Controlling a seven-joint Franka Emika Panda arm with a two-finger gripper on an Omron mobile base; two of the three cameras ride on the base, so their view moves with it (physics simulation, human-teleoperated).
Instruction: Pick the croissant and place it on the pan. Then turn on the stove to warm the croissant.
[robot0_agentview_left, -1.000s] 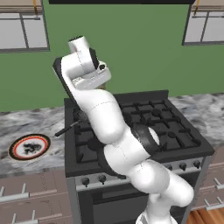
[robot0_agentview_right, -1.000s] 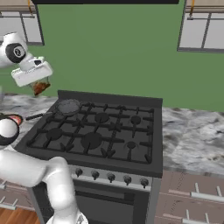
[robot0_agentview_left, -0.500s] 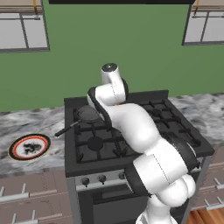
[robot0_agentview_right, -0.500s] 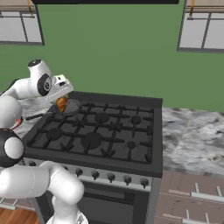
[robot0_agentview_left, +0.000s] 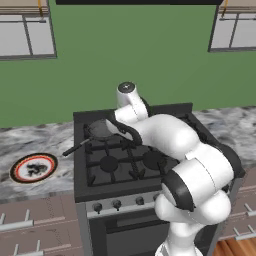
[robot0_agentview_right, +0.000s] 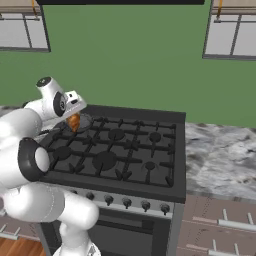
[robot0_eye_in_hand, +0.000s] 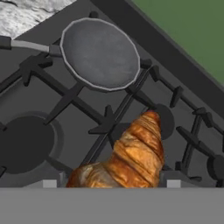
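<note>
I find the gripper (robot0_agentview_right: 74, 119) pinching the croissant (robot0_eye_in_hand: 131, 153), carried above the stove (robot0_agentview_right: 120, 150) grates near its rear left corner. The pan (robot0_eye_in_hand: 99, 53) sits empty on the rear left burner, its thin handle running off toward the counter. In the hand view the pan lies ahead of the fingertips and off to one side, so the croissant is not yet over the pan. Its long axis points roughly toward the grates beside the pan. From the right base view the croissant appears just beside the pan, though the height above it is hard to judge.
</note>
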